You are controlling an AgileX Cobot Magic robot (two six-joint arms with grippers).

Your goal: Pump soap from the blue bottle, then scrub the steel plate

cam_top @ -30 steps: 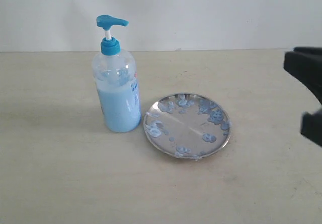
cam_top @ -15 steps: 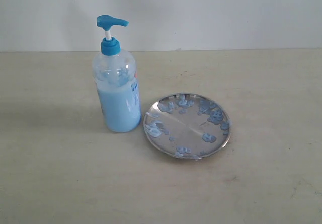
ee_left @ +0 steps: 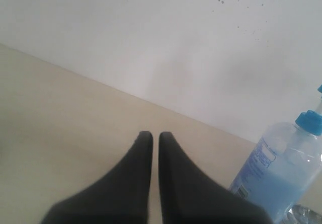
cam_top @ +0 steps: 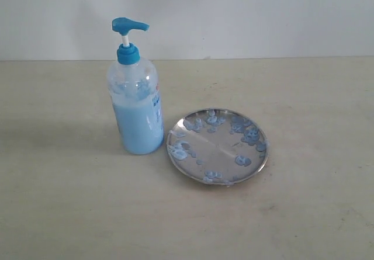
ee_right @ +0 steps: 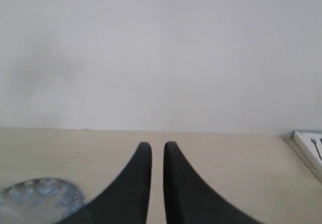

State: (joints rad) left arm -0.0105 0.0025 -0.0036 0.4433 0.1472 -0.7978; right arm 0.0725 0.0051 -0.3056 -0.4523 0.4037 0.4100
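The blue bottle (cam_top: 135,105) stands upright left of centre, pump head up, half full of pale blue soap (cam_top: 138,125). Just to its right lies the steel plate (cam_top: 219,148), dotted with soap blobs (cam_top: 251,135). Neither gripper shows in the exterior view. In the left wrist view my left gripper (ee_left: 155,136) is shut on nothing above bare table, with the bottle (ee_left: 282,178) off to one side. In the right wrist view my right gripper (ee_right: 157,146) is also shut and empty, apart from the plate (ee_right: 25,209) seen at the frame's corner.
The beige table (cam_top: 70,213) runs back to a white wall (cam_top: 245,14). A white flat object (ee_right: 309,148) pokes in at the edge of the right wrist view.
One second ago the black right gripper showed at the right edge of the exterior view; it has since drawn back out of that view. Bottle and plate have not moved.
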